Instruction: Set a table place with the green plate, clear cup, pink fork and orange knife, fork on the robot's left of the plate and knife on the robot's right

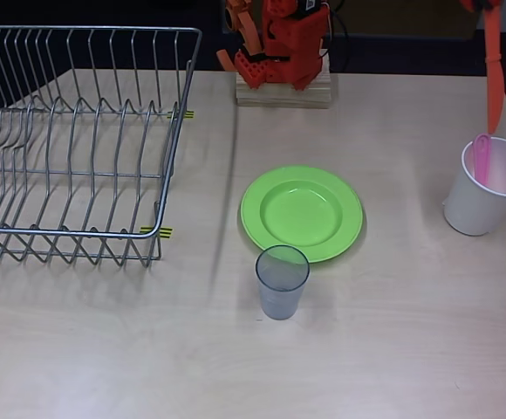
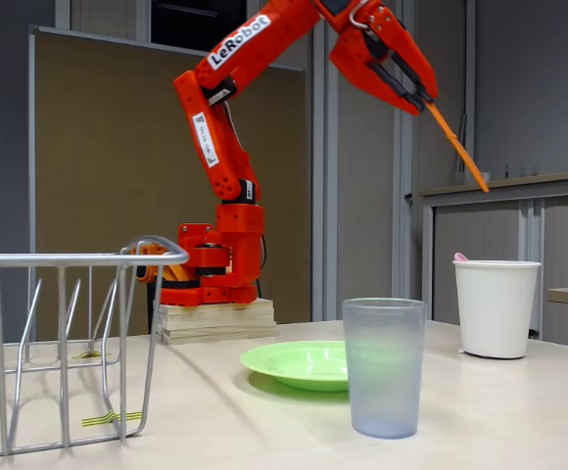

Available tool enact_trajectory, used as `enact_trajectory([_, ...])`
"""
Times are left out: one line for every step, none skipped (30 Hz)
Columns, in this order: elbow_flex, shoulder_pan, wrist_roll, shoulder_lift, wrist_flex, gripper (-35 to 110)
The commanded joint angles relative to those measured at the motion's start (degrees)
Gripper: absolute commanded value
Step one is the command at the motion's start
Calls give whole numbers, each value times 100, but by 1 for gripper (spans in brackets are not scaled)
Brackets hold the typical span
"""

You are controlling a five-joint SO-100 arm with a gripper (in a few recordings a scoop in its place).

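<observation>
Orange knife (image 2: 457, 147) is what we find raised high above the table, a thin flat strip of plastic tapering to a point; in the fixed view it slants down and to the right from the gripper (image 2: 423, 101), whose narrow jaws are clamped on its upper end. In the overhead view we see the blade hanging just above the white cup (image 1: 488, 188), its tip near the cup's rim.

We see the white cup, opaque and slightly tapered, standing at the right side of the table (image 1: 393, 349). It holds the pink fork (image 1: 481, 159), upright with its holed handle end poking above the rim.

We find the green plate (image 1: 302, 212) lying flat near the table's middle, round, glossy lime plastic with a wide rim and a shallow centre. We see the clear cup (image 1: 282, 281) standing upright just in front of it, a see-through greyish-blue tumbler with nothing visible inside.

At the left we note a wire dish rack (image 1: 70, 148) of bare metal rods. The orange-red arm (image 2: 227, 137) rises from a stack of wooden boards (image 2: 215, 320) behind the plate.
</observation>
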Motion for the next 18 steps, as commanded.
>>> enact_trajectory([905, 756, -545, 773, -272, 0])
enact_trajectory([1274, 1020, -677, 967, -431, 0])
enact_trajectory([1626, 1292, -800, 1134, -571, 0])
enact_trajectory([2004, 1521, -976, 1274, -747, 0])
enact_trajectory([2382, 1775, -1169, 1406, -949, 0])
enact_trajectory([2760, 2021, -1327, 1538, -1160, 0])
enact_trajectory([3138, 2241, -1477, 1661, -1397, 0])
enact_trajectory([3498, 2443, -1670, 1775, -1661, 0])
enact_trajectory([3841, 2610, -1819, 1863, -1881, 0])
enact_trajectory([4148, 2777, -1916, 1942, -2109, 0])
enact_trajectory([4430, 2909, -2048, 2004, -2320, 0])
enact_trajectory([4667, 3023, -2171, 2048, -2531, 0])
enact_trajectory([4896, 3138, -2285, 2074, -2742, 0])
enact_trajectory([5098, 3226, -2382, 2109, -2936, 0])
enact_trajectory([5273, 3322, -2496, 2145, -3103, 0])
enact_trajectory([5432, 3410, -2593, 2162, -3270, 0])
enact_trajectory([5572, 3498, -2689, 2171, -3428, 0])
enact_trajectory([5687, 3586, -2751, 2197, -3551, 0])
